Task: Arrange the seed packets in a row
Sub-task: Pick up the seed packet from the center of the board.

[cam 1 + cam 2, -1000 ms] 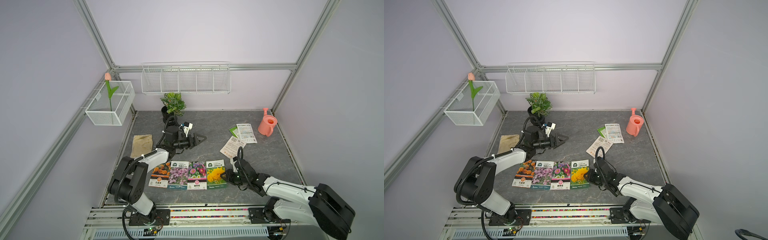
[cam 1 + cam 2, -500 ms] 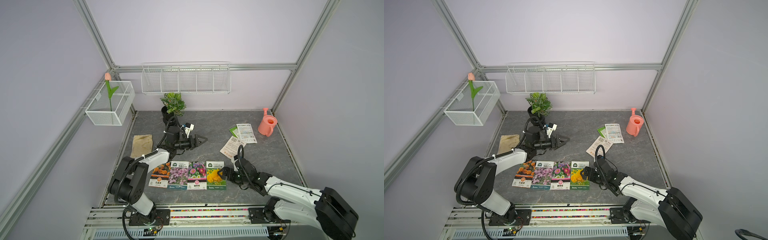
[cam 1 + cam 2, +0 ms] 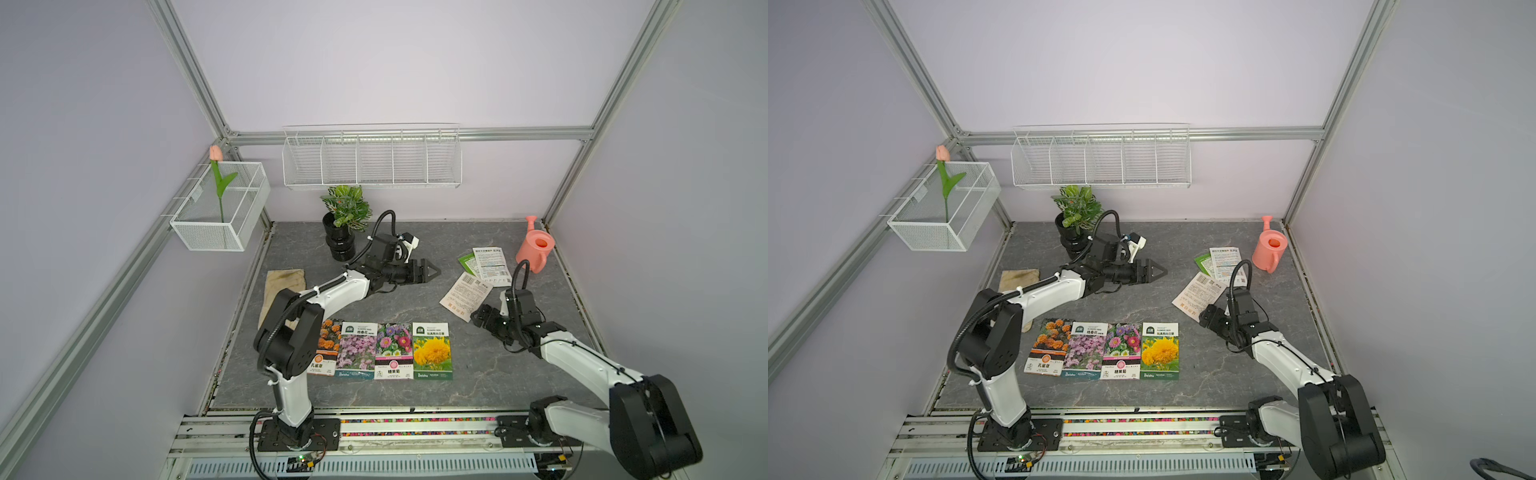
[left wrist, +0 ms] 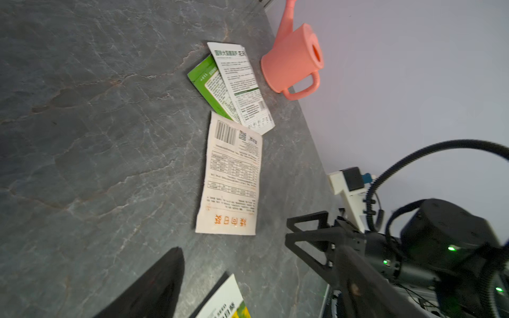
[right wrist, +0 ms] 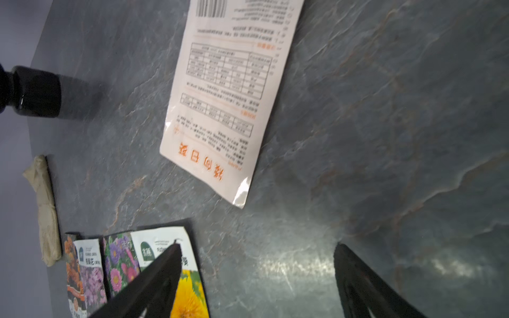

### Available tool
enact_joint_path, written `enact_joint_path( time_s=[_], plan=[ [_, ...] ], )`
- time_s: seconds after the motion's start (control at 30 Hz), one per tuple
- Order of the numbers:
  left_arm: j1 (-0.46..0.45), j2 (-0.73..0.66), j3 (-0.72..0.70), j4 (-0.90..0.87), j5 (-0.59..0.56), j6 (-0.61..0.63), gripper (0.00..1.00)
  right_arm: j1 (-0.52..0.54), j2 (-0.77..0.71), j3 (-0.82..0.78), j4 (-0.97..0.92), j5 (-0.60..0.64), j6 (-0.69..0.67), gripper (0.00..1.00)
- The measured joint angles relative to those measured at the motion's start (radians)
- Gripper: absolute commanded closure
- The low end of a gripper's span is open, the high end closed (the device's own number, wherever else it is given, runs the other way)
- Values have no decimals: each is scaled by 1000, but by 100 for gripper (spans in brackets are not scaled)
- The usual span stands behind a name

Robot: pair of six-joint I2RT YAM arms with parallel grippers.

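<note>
Now four seed packets [image 3: 384, 351] are laid in a row near the front; three more are seen near the pink watering can [image 3: 536, 249]. The left gripper [image 3: 432, 272] and right gripper [image 5: 256, 246] are held wide open, empty.

I see an orange-lettered packet [image 4: 230, 176] flat on the table [image 4: 96, 137], a white packet [image 4: 242, 82] overlapping a green packet [image 4: 200, 78] beside the pink can [image 4: 292, 60], right gripper [image 4: 293, 231] nearby.

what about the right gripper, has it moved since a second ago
Yes. The right gripper has pulled away from the yellow flower packet toward the face-down white packet with orange lettering.
</note>
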Motion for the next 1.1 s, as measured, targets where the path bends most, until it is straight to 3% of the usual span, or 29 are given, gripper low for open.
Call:
enact_joint_path(
  time_s=[0.1, 0.23, 0.4, 0.5, 0.73, 0.9, 0.97, 1.1],
  plan=[
    [-22, 136, 87, -69, -39, 33, 13, -85, 101, 16, 96, -70, -10, 11],
    [-47, 254, 132, -105, -32, 45, 13, -116, 231, 41, 296, -159, -2, 8],
    [-59, 284, 160, -81, 2, 23, 14, -113, 376, 70, 542, -251, 27, 0],
    [-58, 299, 161, -41, 45, -4, 14, -100, 426, 79, 631, -263, 35, 6],
    [-58, 323, 156, 39, 129, -68, 16, -83, 513, 81, 750, -296, 69, 47],
    [-58, 332, 136, 84, 170, -113, 22, -61, 537, 79, 762, -309, 90, 69],
    [-58, 332, 129, 92, 177, -117, 22, -48, 537, 78, 748, -309, 92, 90],
    [-58, 319, 110, 95, 175, -111, 22, -36, 523, 71, 719, -308, 80, 93]
  ],
)
